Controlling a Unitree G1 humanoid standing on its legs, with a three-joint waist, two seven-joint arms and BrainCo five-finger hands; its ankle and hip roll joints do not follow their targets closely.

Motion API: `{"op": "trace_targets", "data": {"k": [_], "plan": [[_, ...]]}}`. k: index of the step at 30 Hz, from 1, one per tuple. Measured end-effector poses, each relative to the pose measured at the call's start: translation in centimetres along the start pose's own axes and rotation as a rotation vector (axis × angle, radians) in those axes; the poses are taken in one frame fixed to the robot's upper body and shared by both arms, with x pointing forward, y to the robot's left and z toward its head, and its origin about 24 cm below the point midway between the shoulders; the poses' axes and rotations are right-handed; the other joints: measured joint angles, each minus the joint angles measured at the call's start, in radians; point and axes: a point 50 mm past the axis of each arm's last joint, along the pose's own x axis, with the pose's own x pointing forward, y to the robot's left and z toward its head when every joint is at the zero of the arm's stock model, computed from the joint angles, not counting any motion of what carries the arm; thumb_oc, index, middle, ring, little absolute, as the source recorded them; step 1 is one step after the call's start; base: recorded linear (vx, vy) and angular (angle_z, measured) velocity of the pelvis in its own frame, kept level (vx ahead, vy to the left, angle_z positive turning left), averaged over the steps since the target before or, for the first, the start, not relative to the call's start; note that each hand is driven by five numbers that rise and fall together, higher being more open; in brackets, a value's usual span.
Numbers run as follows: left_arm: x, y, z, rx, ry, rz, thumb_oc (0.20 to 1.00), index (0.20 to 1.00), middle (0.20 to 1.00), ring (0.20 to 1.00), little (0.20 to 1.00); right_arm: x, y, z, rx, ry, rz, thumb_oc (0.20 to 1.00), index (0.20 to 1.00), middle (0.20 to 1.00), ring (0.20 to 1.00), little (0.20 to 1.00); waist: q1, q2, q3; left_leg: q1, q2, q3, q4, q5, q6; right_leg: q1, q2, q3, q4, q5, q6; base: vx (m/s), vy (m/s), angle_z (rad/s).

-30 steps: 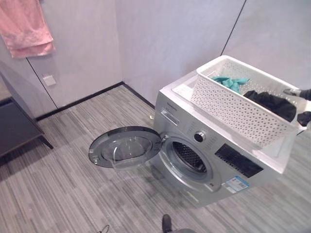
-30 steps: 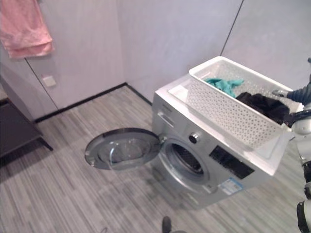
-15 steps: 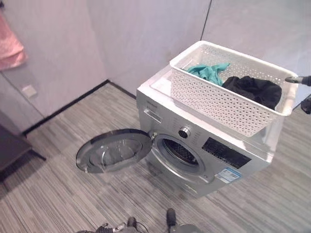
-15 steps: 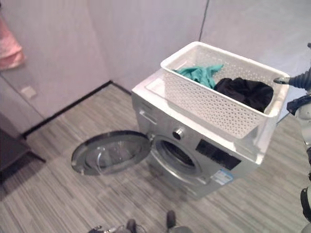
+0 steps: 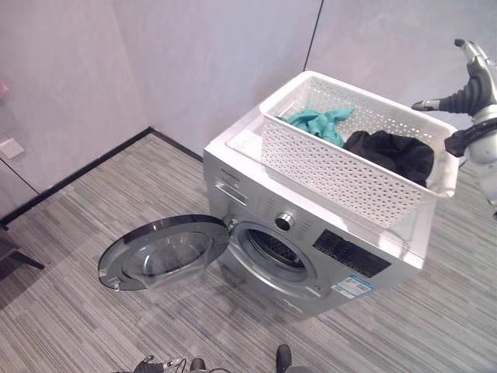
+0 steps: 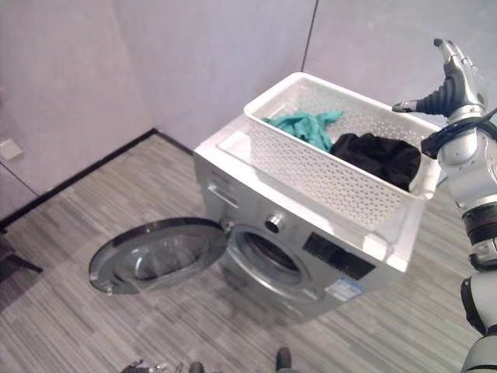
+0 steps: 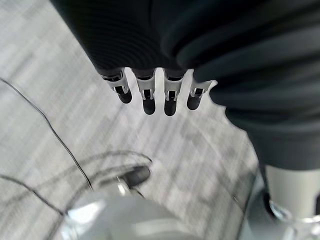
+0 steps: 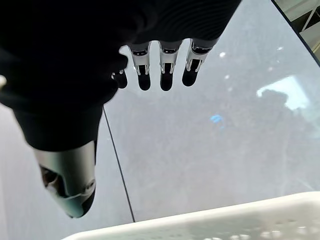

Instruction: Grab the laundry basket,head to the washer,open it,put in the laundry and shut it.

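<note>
1. Nearest, low above the grey striped plank floor, the left hand hangs with its fingers straight and relaxed, holding nothing.
2. The round glass washer door with a dark rim lies swung fully open to the left of the machine, near the floor.
3. The silver front-loading washing machine stands in the room's corner, its round drum opening exposed and dark inside.
4. The white perforated plastic laundry basket rests on top of the washer, lying lengthways along its lid.
5. Inside the basket, a crumpled teal cloth lies at the far-left end and a bunched black garment at the right end, the two just beside each other.
6. The right hand is raised above and just beyond the basket's right end, apart from the rim; its fingers are straight, thumb spread out, and it grips nothing.
7. Behind everything stand pale grey wall panels with a dark skirting line at the floor.
</note>
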Motion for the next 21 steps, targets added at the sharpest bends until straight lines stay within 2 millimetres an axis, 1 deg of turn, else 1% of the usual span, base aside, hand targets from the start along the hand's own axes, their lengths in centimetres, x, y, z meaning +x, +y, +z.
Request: {"op": "trace_targets", "data": {"k": [2, 5, 7, 10, 12, 13, 15, 16, 17, 18, 19, 20, 21], "plan": [[0.1, -0.1, 0.5, -0.005, -0.016, -0.005, 1.000, 1.000, 1.000, 1.000, 1.000, -0.2, 0.1, -0.3, -0.002, 0.006, 0.002, 1.000, 1.000, 1.000, 1.000, 1.000, 0.000, 0.006, -0.005, 0.000, 0.010, -0.002, -0.002, 0.003, -0.005, 0.000, 0.011, -0.003, 0.000, -0.001, -0.010, 0.00, 0.000, 0.00], [0.1, -0.3, 0.7, -0.010, -0.030, -0.011, 1.000, 1.000, 1.000, 1.000, 1.000, -0.5, 0.3, -0.7, 0.001, 0.014, 0.008, 1.000, 1.000, 1.000, 1.000, 1.000, -0.002, 0.012, -0.014, 0.000, 0.008, -0.003, -0.003, 0.005, -0.008, 0.000, 0.014, -0.003, 0.000, 0.000, -0.013, 0.00, -0.001, 0.01], [0.0, -0.4, 0.8, -0.020, -0.039, -0.014, 1.000, 1.000, 1.000, 1.000, 1.000, -1.4, 0.8, -1.4, 0.010, 0.026, 0.021, 1.000, 1.000, 1.000, 1.000, 1.000, -0.003, 0.015, -0.032, 0.001, 0.004, -0.004, -0.015, 0.010, -0.015, 0.000, 0.009, -0.008, 0.000, 0.000, -0.013, 0.00, 0.003, 0.07], [0.0, -0.4, 0.7, -0.021, -0.037, -0.015, 1.000, 1.000, 1.000, 1.000, 1.000, -2.8, 1.4, -2.3, 0.005, 0.029, 0.034, 1.000, 1.000, 1.000, 1.000, 1.000, -0.003, 0.014, -0.048, 0.001, -0.003, -0.004, -0.017, 0.012, -0.013, -0.001, -0.001, -0.007, -0.001, 0.000, -0.013, 0.00, 0.002, 0.02], [0.0, -0.5, 0.6, -0.023, -0.034, -0.016, 1.000, 1.000, 1.000, 1.000, 1.000, -3.4, 1.1, -2.6, 0.022, 0.030, 0.013, 1.000, 1.000, 1.000, 1.000, 1.000, -0.010, 0.018, -0.056, 0.002, -0.007, -0.001, -0.018, 0.012, -0.012, -0.003, -0.005, -0.002, -0.001, 0.000, -0.013, -0.01, 0.006, -0.03], [-0.1, -0.6, 0.6, -0.034, -0.042, -0.018, 1.000, 1.000, 1.000, 1.000, 1.000, -3.6, 0.7, -2.9, 0.031, 0.035, -0.008, 1.000, 1.000, 1.000, 1.000, 1.000, -0.023, 0.021, -0.058, 0.004, -0.009, -0.001, -0.020, 0.013, -0.011, -0.004, -0.007, 0.000, -0.001, 0.001, -0.012, 0.00, 0.004, -0.09], [-0.1, -0.7, 0.5, -0.044, -0.044, -0.022, 1.000, 1.000, 1.000, 1.000, 1.000, -3.8, 0.8, -3.1, 0.026, 0.044, -0.014, 1.000, 1.000, 1.000, 1.000, 1.000, -0.031, 0.030, -0.063, 0.009, -0.009, 0.006, -0.030, 0.013, -0.010, -0.004, -0.007, 0.003, -0.003, 0.000, -0.011, -0.02, 0.014, -0.12], [-0.1, -0.7, 1.0, -0.050, -0.058, -0.022, 1.000, 1.000, 1.000, 1.000, 1.000, -3.9, 0.6, -3.3, 0.020, 0.047, -0.018, 1.000, 1.000, 1.000, 1.000, 1.000, -0.042, 0.031, -0.066, 0.017, -0.010, 0.009, -0.034, 0.013, -0.010, -0.005, -0.006, 0.007, -0.006, 0.000, -0.011, -0.03, 0.016, -0.01], [-0.1, -0.7, 1.6, -0.063, -0.083, -0.022, 1.000, 1.000, 1.000, 1.000, 1.000, -4.4, 0.3, -3.8, -0.003, 0.053, -0.017, 1.000, 1.000, 1.000, 1.000, 1.000, -0.041, 0.033, -0.067, 0.016, -0.010, 0.007, -0.035, 0.014, -0.010, -0.003, -0.006, 0.006, -0.009, -0.001, -0.010, -0.03, 0.005, 0.04], [-0.3, -0.2, 3.3, -0.117, -0.182, -0.005, 1.000, 1.000, 1.000, 1.000, 1.000, -6.6, -0.7, -6.3, -0.028, 0.111, -0.060, 1.000, 1.000, 1.000, 1.000, 1.000, -0.018, 0.031, -0.069, 0.018, -0.009, 0.007, -0.035, 0.014, -0.010, -0.003, -0.005, 0.006, -0.006, -0.001, -0.010, -0.01, 0.000, 0.06], [-0.3, 0.0, 3.8, -0.137, -0.214, 0.006, 1.000, 1.000, 1.000, 1.000, 1.000, -7.7, -0.6, -7.6, -0.033, 0.155, -0.070, 1.000, 1.000, 1.000, 1.000, 1.000, -0.018, 0.031, -0.071, 0.017, -0.011, 0.010, -0.035, 0.014, -0.010, -0.003, -0.005, 0.007, -0.001, -0.002, -0.009, 0.00, 0.000, 0.00], [-0.4, 0.1, 3.9, -0.147, -0.222, 0.015, 1.000, 1.000, 1.000, 1.000, 1.000, -8.6, -0.4, -8.5, -0.039, 0.190, -0.064, 1.000, 1.000, 1.000, 1.000, 1.000, -0.020, 0.030, -0.072, 0.017, -0.011, 0.010, -0.035, 0.013, -0.009, -0.004, -0.007, 0.006, -0.001, -0.002, -0.008, 0.00, -0.010, -0.10], [-0.3, 0.0, 3.9, -0.149, -0.220, 0.017, 1.000, 1.000, 1.000, 1.000, 1.000, -9.4, -0.1, -9.4, -0.044, 0.224, -0.054, 1.000, 1.000, 1.000, 1.000, 1.000, -0.031, 0.034, -0.073, 0.017, -0.013, 0.017, -0.035, 0.013, -0.008, -0.010, -0.009, 0.012, 0.000, 0.000, -0.007, 0.00, -0.010, -0.15]]}}
